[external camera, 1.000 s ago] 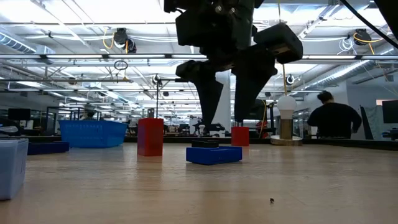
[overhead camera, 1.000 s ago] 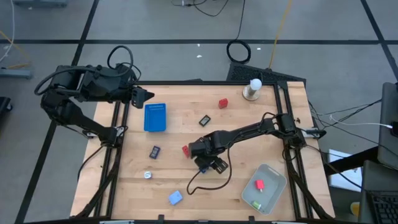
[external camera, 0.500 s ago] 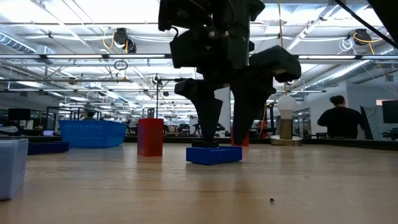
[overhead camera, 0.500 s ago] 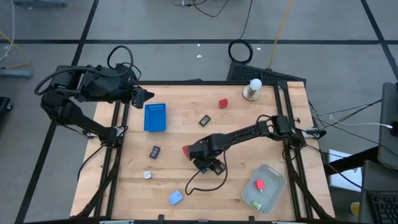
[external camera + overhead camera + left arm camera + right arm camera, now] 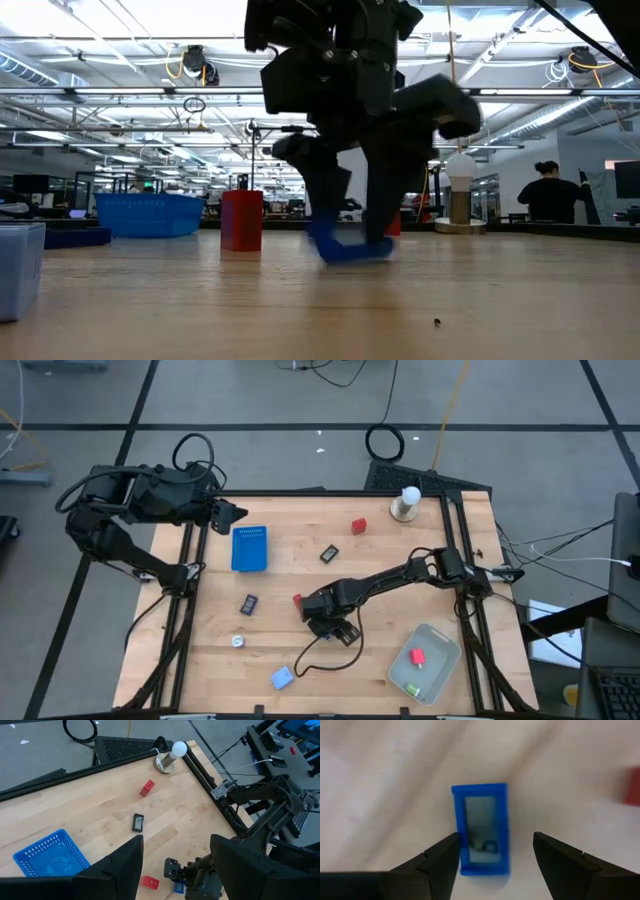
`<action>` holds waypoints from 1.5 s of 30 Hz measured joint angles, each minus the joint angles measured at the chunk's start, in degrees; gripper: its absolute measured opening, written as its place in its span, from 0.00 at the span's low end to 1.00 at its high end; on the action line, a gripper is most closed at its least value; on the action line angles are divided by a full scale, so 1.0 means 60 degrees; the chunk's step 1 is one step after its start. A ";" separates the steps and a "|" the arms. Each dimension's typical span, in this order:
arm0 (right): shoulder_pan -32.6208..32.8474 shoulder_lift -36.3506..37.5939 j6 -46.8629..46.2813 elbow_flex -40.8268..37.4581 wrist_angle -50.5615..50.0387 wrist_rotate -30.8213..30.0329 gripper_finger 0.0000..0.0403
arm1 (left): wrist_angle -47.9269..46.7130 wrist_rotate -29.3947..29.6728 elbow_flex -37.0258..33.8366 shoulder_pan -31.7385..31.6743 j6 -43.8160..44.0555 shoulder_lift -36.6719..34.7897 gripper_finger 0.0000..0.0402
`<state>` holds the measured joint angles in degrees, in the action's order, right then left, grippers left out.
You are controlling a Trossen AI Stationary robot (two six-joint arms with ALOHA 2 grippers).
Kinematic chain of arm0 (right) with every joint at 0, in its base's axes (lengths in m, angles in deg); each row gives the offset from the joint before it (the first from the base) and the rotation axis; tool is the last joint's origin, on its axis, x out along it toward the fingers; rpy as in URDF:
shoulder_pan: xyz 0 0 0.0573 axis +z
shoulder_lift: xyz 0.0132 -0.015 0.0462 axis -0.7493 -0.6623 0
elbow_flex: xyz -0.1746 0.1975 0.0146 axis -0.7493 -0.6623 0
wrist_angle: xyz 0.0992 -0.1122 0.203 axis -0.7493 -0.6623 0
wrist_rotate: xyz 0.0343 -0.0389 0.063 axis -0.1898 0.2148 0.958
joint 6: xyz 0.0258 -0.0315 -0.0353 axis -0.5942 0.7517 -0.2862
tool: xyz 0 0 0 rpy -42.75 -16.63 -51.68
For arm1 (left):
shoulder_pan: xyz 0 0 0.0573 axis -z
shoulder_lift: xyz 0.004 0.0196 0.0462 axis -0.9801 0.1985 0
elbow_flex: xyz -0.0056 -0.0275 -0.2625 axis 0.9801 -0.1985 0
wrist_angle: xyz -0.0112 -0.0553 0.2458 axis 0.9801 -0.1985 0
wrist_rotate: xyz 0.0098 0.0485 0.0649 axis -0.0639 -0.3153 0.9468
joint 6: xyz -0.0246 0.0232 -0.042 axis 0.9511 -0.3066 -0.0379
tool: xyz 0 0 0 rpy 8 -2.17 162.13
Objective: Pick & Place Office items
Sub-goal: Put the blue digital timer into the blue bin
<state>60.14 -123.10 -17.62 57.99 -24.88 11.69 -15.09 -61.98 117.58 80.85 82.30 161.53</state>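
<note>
My right gripper [image 5: 335,627] is open and low over the table's middle, fingers pointing down on either side of a small blue rectangular piece [image 5: 481,827] with a grey inset. The piece also shows in the low view [image 5: 352,250], blurred. A red block [image 5: 298,601] stands just left of the gripper. Lying on the wood are another red block [image 5: 358,526], two black clips [image 5: 329,554] [image 5: 248,603], a silvery bit [image 5: 238,641] and a light-blue bit [image 5: 282,678]. My left gripper [image 5: 228,512] waits open at the far left corner. My right gripper has one finger [image 5: 442,857] against a long side of the blue piece [image 5: 456,837]; the other finger [image 5: 555,855] stands apart from the opposite side. The fingers come from above, pointing down, and lie across the piece. The piece is down at the table top [image 5: 352,250].
A blue basket [image 5: 249,548] lies far left. A translucent tray [image 5: 440,645] near right holds a red [image 5: 416,656] and a green piece [image 5: 412,688]. A white knob-topped stand [image 5: 407,503] is at the far right. A person [image 5: 545,195] is beyond the table.
My right gripper has gone down until its fingertips stand at the table on either side of the blue piece. The piece, which lay flat and sharp before, now shows blurred and slanted in the low view.
</note>
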 joint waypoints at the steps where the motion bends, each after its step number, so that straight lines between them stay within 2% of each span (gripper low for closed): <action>1: 0.0043 -0.0038 -0.0031 -0.0019 0.0007 0.0016 0.60 | -0.0003 0.0001 0.0000 0.0004 0.0000 0.0000 0.57; 4: 0.0125 -0.0094 -0.0190 -0.0018 0.0047 0.0312 0.60 | -0.0006 -0.0022 0.0000 0.0000 0.0004 0.0000 0.57; 16: 0.0240 -0.0173 -0.0317 -0.0012 0.0177 0.0261 0.60 | -0.0007 -0.0024 0.0000 0.0000 0.0016 -0.0001 0.57; 22: 0.0249 -0.0130 -0.1107 -0.0016 -0.0124 -0.0087 0.60 | -0.0007 -0.0024 0.0000 0.0000 0.0000 0.0000 0.57; 26: 0.0255 0.0112 -0.1874 -0.0051 -0.0622 -0.0218 0.60 | -0.0001 -0.0024 0.0000 0.0004 -0.0598 0.0000 0.57; 32: 0.0226 0.1293 -0.3223 -0.0042 -0.0785 -0.1159 0.60 | 0.0007 -0.0059 0.0000 0.0366 -0.1734 0.0000 0.57; 38: 0.0050 0.2759 -0.3713 -0.0041 -0.0345 -0.1240 0.60 | 0.0018 -0.0359 0.0003 0.0855 -0.2243 0.0112 0.57; 45: -0.0334 0.4665 -0.4390 -0.0037 0.1779 -0.1958 0.60 | 0.0040 -0.0261 0.0007 0.1364 -0.3194 0.0292 0.57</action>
<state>58.14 -95.11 -43.96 57.76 -14.21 -0.05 -14.85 -63.54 117.63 89.04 63.13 163.28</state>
